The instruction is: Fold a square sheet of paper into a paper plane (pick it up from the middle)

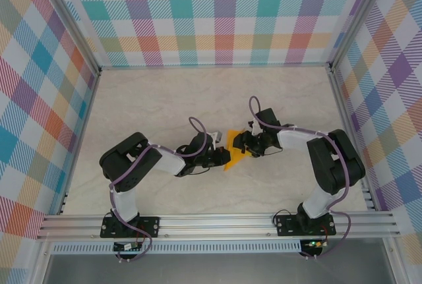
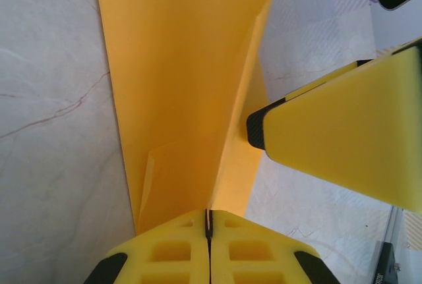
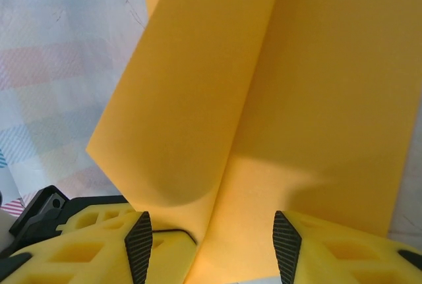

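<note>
The orange-yellow sheet of paper (image 1: 233, 150) is folded along a centre crease and lying on the table between the two grippers. My left gripper (image 2: 208, 223) is shut on the paper's near end at the crease, and the two flaps (image 2: 184, 73) spread away from its jaws. One yellow finger of the right gripper (image 2: 343, 145) touches the paper's right flap. My right gripper (image 3: 212, 234) is open, its ribbed pads (image 3: 138, 248) standing on either side of the creased paper (image 3: 277, 86). In the top view the left gripper (image 1: 216, 157) and right gripper (image 1: 245, 143) meet at the paper.
The pale marble-patterned table (image 1: 165, 99) is fenced by checkered walls (image 1: 217, 14). An aluminium rail (image 1: 217, 221) runs along the near edge by the arm bases. Purple cables (image 1: 195, 126) loop over both arms.
</note>
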Robot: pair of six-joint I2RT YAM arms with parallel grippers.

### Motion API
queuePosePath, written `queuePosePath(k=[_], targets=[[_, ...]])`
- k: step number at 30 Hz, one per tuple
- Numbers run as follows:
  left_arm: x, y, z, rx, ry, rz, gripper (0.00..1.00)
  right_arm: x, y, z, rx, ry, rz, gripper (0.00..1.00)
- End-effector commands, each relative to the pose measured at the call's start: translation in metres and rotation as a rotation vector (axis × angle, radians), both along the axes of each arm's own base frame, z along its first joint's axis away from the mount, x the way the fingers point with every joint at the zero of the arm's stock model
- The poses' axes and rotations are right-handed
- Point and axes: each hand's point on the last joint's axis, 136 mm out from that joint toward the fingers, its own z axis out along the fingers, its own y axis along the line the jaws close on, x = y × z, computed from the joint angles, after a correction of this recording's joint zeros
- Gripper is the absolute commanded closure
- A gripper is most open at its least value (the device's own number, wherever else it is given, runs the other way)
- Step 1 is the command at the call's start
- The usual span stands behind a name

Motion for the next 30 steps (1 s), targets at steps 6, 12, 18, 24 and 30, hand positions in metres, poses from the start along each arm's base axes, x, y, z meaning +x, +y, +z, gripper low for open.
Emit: queuePosePath(k=[6, 12, 18, 24, 30], targets=[[0.010, 0.000, 0.001, -0.049, 0.040, 0.025, 0.94, 0.008, 0.011, -0.004, -0.002, -0.030, 0.056, 0.48], [0.010, 0.002, -0.001, -0.048, 0.053, 0.028, 0.89, 0.006, 0.002, -0.019, -0.095, 0.010, 0.038, 0.48], [0.010, 0.002, -0.002, -0.043, 0.059, 0.025, 0.79, 0.001, -0.005, -0.033, -0.179, 0.054, 0.026, 0.48], [0.010, -0.009, 0.000, -0.070, 0.057, -0.019, 0.76, -0.001, -0.008, -0.039, -0.209, 0.079, 0.016, 0.48], [0.009, 0.006, 0.007, -0.041, 0.033, 0.006, 0.72, -0.002, -0.015, -0.043, -0.257, 0.102, -0.003, 0.47]])
